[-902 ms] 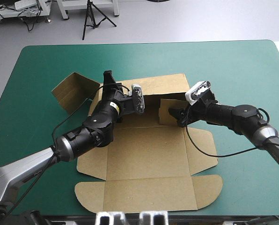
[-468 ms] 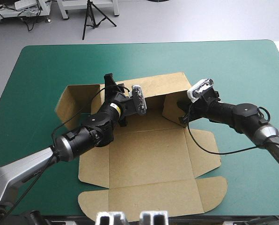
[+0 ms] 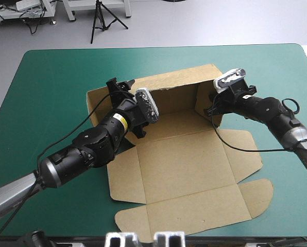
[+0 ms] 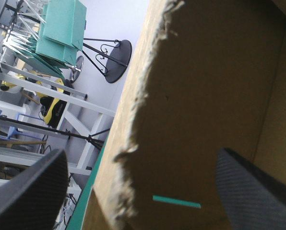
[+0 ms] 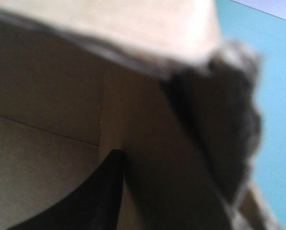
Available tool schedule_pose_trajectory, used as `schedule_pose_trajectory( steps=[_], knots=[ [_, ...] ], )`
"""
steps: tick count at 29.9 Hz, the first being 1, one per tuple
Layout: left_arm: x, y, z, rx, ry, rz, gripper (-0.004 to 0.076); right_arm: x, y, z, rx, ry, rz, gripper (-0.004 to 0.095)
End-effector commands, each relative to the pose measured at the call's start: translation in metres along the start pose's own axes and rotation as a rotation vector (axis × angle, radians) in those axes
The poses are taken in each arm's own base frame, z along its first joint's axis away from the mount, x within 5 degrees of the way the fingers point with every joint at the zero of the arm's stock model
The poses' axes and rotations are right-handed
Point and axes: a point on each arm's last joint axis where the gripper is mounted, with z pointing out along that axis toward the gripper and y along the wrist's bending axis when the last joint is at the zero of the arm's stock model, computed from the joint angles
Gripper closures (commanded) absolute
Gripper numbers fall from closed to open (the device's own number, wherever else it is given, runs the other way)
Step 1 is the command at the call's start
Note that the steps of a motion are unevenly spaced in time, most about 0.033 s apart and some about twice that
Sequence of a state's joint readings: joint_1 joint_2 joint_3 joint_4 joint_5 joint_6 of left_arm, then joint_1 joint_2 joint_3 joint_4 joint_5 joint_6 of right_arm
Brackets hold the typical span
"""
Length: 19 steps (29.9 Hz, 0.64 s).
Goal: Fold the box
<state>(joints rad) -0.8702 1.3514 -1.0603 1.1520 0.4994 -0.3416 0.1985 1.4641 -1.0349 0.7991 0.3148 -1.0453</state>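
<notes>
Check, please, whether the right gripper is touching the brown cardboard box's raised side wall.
Touching. The right wrist view shows a raised wall of the brown board box sandwiched between the right gripper's black fingers, part shut on it.

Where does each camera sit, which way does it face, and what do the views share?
High view: above and behind the robot, looking down on the teal-green table; both arms show, left gripper and right gripper at the box.
Left wrist view: above the left wrist, facing a raised wall of the box between its open fingers.
Right wrist view: above the right wrist, close against the box; one black finger shows.
All share the box.
</notes>
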Motion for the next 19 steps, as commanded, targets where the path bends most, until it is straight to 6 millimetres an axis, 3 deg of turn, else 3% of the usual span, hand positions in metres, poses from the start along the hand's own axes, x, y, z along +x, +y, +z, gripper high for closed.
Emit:
schedule_pose_trajectory(
  steps=[1,3,4,6,8,14,19],
  knots=[
    [-0.013,0.020,-0.027,-0.061,-0.096,-0.031,0.0125,-0.024,-0.023,-0.019,0.107,-0.091,0.053,0.0925],
    [-0.012,0.025,-0.033,-0.075,-0.102,-0.042,0.0182,-0.026,-0.032,-0.022,0.107,-0.074,0.050,0.0925],
    [-0.011,0.028,-0.036,-0.086,-0.096,-0.047,0.0250,-0.027,-0.034,-0.024,0.104,-0.069,0.048,0.0924],
    [-0.008,0.033,-0.040,-0.111,-0.062,-0.078,0.0458,-0.028,-0.041,-0.028,0.104,-0.053,0.055,0.0925],
    [-0.003,0.037,-0.043,-0.143,-0.019,-0.102,0.0734,-0.029,-0.048,-0.033,0.114,-0.035,0.072,0.0924],
    [0.010,0.044,-0.046,-0.206,0.095,-0.227,0.0710,-0.035,-0.059,-0.045,0.114,0.031,0.058,0.0924],
    [0.031,0.059,-0.043,-0.208,0.202,-0.475,0.0710,-0.048,-0.066,-0.057,0.157,0.076,0.038,0.0925]
  ],
)
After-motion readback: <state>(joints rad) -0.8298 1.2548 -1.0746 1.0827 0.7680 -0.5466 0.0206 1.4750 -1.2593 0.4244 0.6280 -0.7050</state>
